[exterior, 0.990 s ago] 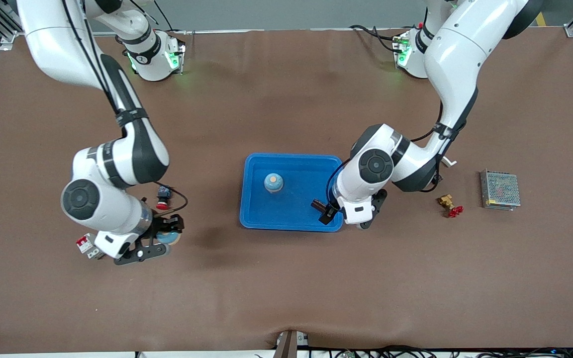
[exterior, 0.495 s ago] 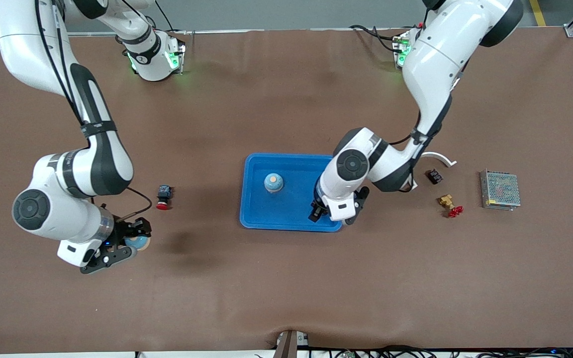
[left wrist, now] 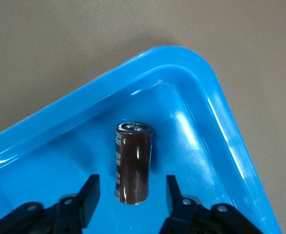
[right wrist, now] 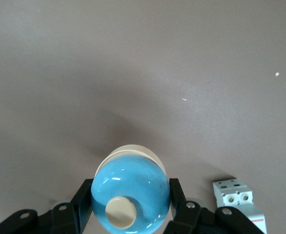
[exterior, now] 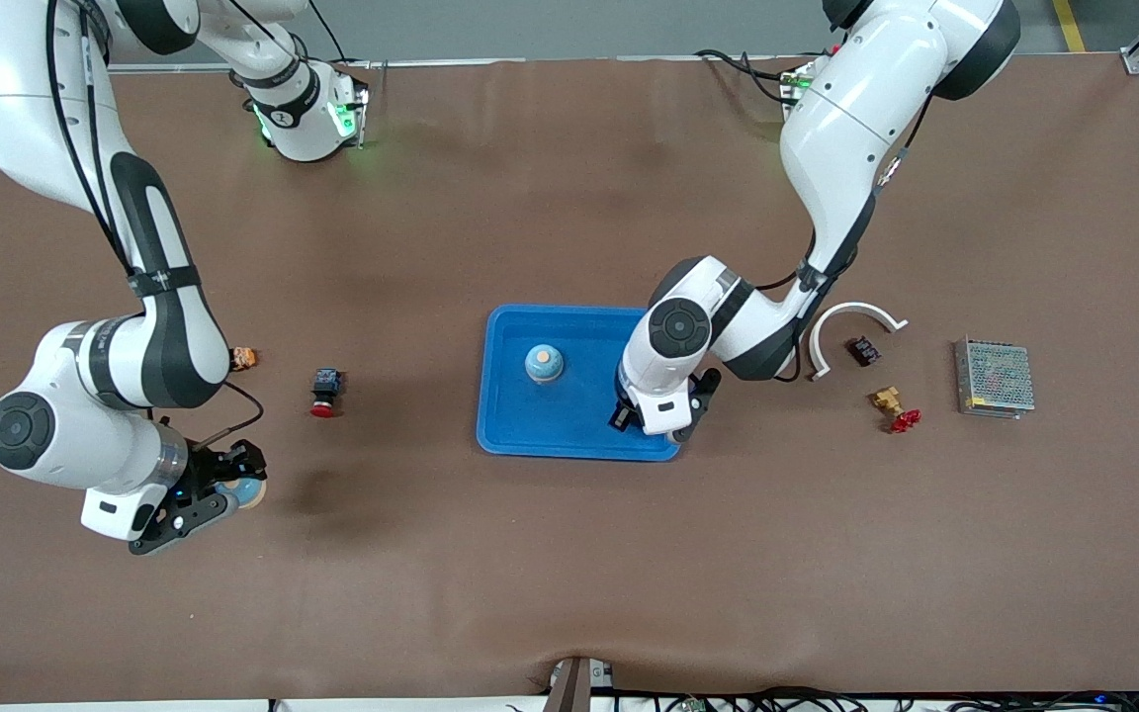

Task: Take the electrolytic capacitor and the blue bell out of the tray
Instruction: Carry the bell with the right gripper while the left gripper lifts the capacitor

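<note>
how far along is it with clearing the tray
Done: a blue bell is out of the tray, gripped by the right hand over the table. In hand: the open left hand straddles the electrolytic capacitor in the tray. Left: grip and lift it; a second bell sits in the tray.

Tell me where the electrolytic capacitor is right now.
The electrolytic capacitor lies in the blue tray, in its corner nearest the front camera toward the left arm's end, between the left gripper fingers.

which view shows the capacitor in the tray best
The left wrist view: the brown capacitor lies in a corner of the blue tray, between the left gripper's open fingers. In the front view the left arm hides it. The right wrist view does not show it.
</note>
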You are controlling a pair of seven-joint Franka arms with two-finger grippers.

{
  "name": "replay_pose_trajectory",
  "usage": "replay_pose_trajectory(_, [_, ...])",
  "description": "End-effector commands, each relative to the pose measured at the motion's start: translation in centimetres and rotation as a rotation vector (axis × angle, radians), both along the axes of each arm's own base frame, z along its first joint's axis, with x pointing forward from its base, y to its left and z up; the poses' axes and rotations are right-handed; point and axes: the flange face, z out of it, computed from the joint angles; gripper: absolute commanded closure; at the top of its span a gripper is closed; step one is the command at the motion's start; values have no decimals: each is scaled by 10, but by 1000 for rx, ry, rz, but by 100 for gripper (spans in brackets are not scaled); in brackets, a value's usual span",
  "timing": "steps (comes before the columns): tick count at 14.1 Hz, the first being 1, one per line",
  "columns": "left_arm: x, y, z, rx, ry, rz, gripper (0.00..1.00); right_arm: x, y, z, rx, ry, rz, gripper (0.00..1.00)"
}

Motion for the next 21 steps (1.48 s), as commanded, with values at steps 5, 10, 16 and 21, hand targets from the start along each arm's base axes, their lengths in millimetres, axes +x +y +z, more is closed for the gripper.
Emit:
replay_pose_trajectory(5, [1, -2, -6, 16, -2, -24, 98, 0, -27, -56, 6, -62, 75, 53])
replay_pose_trajectory(10, [9, 3, 30, 23, -21, -39, 100, -1, -48, -100, 1, -88, 106, 53])
replay_pose_trajectory(16, [28, 36, 100, 53, -55, -96, 100, 0, -51, -106, -1, -102, 102, 53])
replay_pose_trajectory(21, [49, 113, 137, 124, 16, -214, 100, 1, -53, -105, 0, -105, 95, 19])
